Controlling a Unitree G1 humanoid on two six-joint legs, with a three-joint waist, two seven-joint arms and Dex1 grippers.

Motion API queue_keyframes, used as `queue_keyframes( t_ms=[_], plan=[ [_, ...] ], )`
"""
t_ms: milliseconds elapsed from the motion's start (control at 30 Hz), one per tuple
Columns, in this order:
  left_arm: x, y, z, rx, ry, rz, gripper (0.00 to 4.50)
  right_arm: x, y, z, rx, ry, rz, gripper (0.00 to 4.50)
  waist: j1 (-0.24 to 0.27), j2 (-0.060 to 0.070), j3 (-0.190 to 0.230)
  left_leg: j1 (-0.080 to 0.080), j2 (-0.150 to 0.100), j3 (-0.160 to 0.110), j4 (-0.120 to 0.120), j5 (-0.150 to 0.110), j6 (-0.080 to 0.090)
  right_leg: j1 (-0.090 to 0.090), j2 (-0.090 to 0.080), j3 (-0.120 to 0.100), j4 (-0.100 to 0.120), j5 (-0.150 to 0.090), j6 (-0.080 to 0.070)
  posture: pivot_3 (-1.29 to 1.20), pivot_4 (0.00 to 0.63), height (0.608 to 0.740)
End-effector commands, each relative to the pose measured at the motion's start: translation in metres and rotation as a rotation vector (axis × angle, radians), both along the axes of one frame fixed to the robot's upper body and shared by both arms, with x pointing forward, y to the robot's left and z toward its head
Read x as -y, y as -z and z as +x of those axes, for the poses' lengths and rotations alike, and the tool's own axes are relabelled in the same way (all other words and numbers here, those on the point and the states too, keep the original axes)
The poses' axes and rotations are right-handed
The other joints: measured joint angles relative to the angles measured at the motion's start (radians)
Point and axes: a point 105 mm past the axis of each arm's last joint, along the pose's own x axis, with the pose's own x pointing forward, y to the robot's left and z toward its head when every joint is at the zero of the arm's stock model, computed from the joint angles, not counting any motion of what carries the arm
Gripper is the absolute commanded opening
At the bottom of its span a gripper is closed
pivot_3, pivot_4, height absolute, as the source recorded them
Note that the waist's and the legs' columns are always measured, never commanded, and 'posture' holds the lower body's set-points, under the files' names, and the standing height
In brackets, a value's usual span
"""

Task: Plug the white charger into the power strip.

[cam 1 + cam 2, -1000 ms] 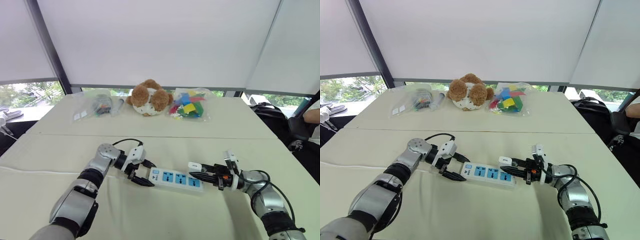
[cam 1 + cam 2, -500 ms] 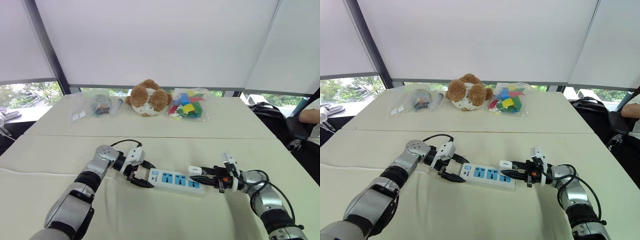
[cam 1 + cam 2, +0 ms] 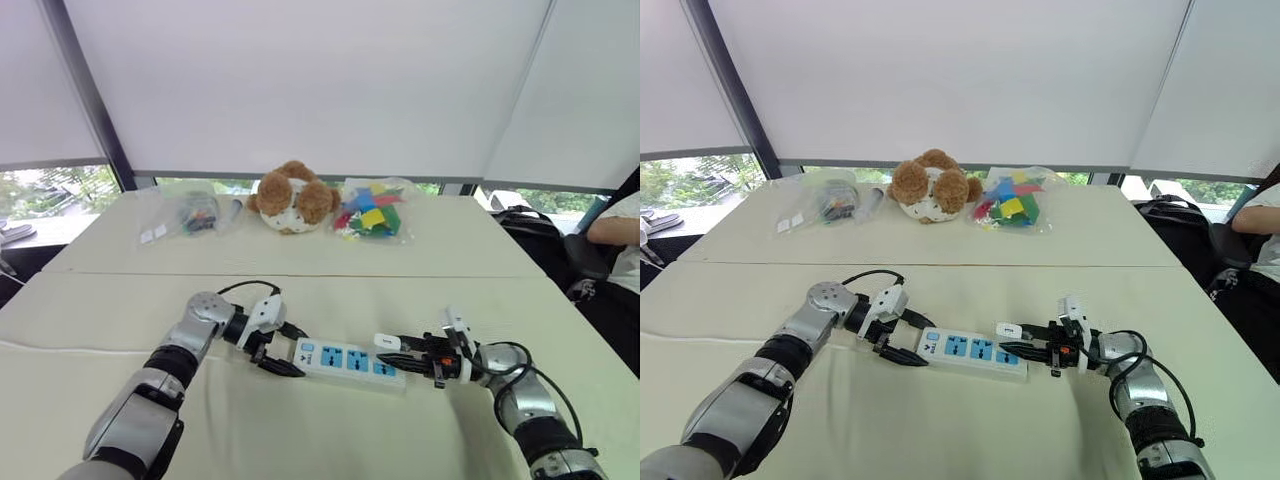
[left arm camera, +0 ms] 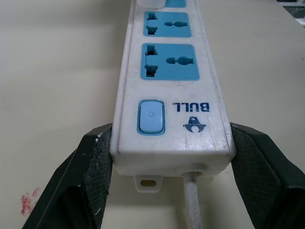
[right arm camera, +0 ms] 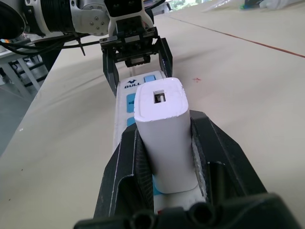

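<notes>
- The power strip (image 3: pixel 350 361), white with blue socket faces, lies flat on the cream table (image 3: pixel 300 430), between the two arms and near the front edge.
- The left gripper (image 3: pixel 289 350) has its two black fingers spread around the strip's switch end. In the left wrist view, one pad (image 4: pixel 97 164) sits against each long side of the casing.
- That end carries a pale blue rocker switch (image 4: pixel 150 117) and the printed word "BULL". A white cord (image 4: pixel 191 202) leaves the casing between the fingers.
- The right gripper (image 3: pixel 396 349) pinches the white charger (image 3: pixel 388 342), with one finger pressed on each of its broad sides.
- The charger is a rounded white block with a USB port (image 5: pixel 158 97) in the end that faces up. It is held over the strip's end farthest from the switch.
- The charger sits close above the last blue socket. Its underside is hidden by the fingers, so I cannot tell whether the prongs have entered the socket or merely rest near it.
- At the far side of the table sits a brown and white plush bear (image 3: pixel 291 196).
- Just to the robot's right of the bear is a clear bag of coloured blocks (image 3: pixel 368 212).
- To the bear's left is another clear bag of small items (image 3: pixel 195 213).
- A person's arm (image 3: pixel 612 232) shows at the right edge, beside a dark bag (image 3: pixel 520 225).
</notes>
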Motion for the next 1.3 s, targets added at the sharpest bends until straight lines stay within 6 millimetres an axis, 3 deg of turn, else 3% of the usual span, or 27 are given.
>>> queue_keyframes(
  t_ms=[33, 267, 367, 933, 1000, 1067, 1167, 1300],
  plan=[
    [-0.018, 0.027, -0.021, -0.111, 0.055, 0.127, 2.95, 0.017, 0.060, -0.016, -0.243, 0.065, -0.122, 0.72, -0.002, -0.002, -0.001, 0.000, 0.001, 0.000, 0.000, 0.000, 0.000, 0.000, 0.000, 0.000, 0.000, 0.000, 0.000, 0.00, 0.150, 0.739],
    [-0.028, 0.023, -0.025, -0.112, 0.042, 0.135, 2.95, 0.020, 0.085, -0.023, -0.320, 0.074, -0.177, 0.72, -0.006, -0.014, -0.011, 0.006, 0.012, 0.002, -0.007, 0.000, 0.000, 0.001, 0.008, 0.001, 0.000, -0.001, -0.009, 0.00, 0.150, 0.739],
    [-0.028, 0.022, -0.026, -0.115, 0.043, 0.132, 2.95, 0.019, 0.088, -0.022, -0.325, 0.078, -0.182, 0.72, -0.005, -0.018, -0.012, 0.020, 0.016, 0.002, -0.013, 0.000, -0.001, 0.010, 0.013, 0.003, -0.001, -0.006, -0.021, 0.00, 0.150, 0.739],
    [-0.020, 0.032, -0.023, -0.094, 0.049, 0.143, 2.95, 0.023, 0.063, -0.006, -0.221, 0.109, -0.154, 0.72, 0.001, -0.011, -0.017, 0.020, 0.027, 0.003, -0.020, -0.001, -0.001, 0.013, 0.013, 0.003, -0.005, -0.008, -0.035, 0.00, 0.150, 0.739],
    [-0.020, 0.034, -0.022, -0.098, 0.043, 0.146, 2.95, 0.025, 0.048, 0.004, -0.177, 0.152, -0.112, 1.76, 0.003, -0.007, -0.019, 0.019, 0.028, 0.004, -0.020, -0.001, -0.001, 0.013, 0.011, 0.002, -0.008, -0.008, -0.036, 0.00, 0.150, 0.739],
    [-0.020, 0.037, -0.022, -0.095, 0.041, 0.149, 2.95, 0.029, 0.021, 0.019, -0.121, 0.228, -0.014, 2.55, 0.008, -0.005, -0.020, 0.018, 0.028, 0.004, -0.021, -0.001, -0.002, 0.010, 0.008, -0.003, -0.011, -0.007, -0.037, 0.00, 0.150, 0.739],
    [-0.019, 0.039, -0.019, -0.081, 0.034, 0.145, 2.95, 0.033, -0.009, 0.019, -0.015, 0.240, 0.011, 4.19, 0.017, 0.007, -0.022, 0.009, 0.027, 0.010, -0.021, -0.001, -0.001, 0.001, -0.001, -0.009, -0.011, -0.006, -0.037, 0.00, 0.150, 0.739],
    [-0.012, 0.030, -0.008, -0.069, -0.052, 0.056, 2.95, 0.048, -0.068, -0.010, 0.148, 0.276, -0.006, 4.19, 0.039, 0.020, -0.020, -0.012, 0.026, 0.011, -0.020, 0.001, -0.002, -0.017, -0.007, -0.018, -0.011, -0.004, -0.033, 0.00, 0.150, 0.739]
  ],
)
